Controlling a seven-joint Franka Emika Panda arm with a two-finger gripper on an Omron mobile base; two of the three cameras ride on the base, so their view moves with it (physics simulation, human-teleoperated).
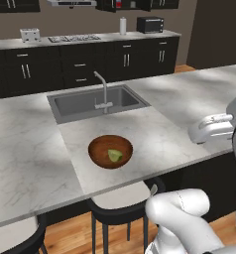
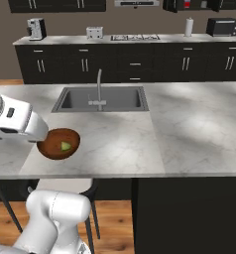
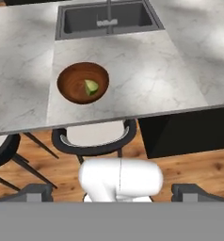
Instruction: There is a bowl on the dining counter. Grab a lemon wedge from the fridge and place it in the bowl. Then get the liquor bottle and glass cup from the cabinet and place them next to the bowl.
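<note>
left base view: the bowl (image 1: 110, 151) sits at centre frame on the dining counter (image 1: 26, 144), the lemon wedge (image 1: 115, 156) lying inside it; the sink (image 1: 97, 101) lies above it. at the top edge the open cabinet (image 1: 108, 4) shows a red bottle (image 1: 119, 4).

right base view: the bowl (image 2: 60, 144) sits at lower left of the counter, partly behind the white arm, wedge (image 2: 65, 146) inside. the bottle (image 2: 187, 4) shows at upper right.

hand view: the bowl (image 3: 83, 83) and wedge (image 3: 91, 87) lie at upper left, a stool (image 3: 95, 137) below the counter edge. the gripper (image 3: 116, 192) spreads its fingers (image 3: 34, 192) wide apart, holding nothing.
</note>
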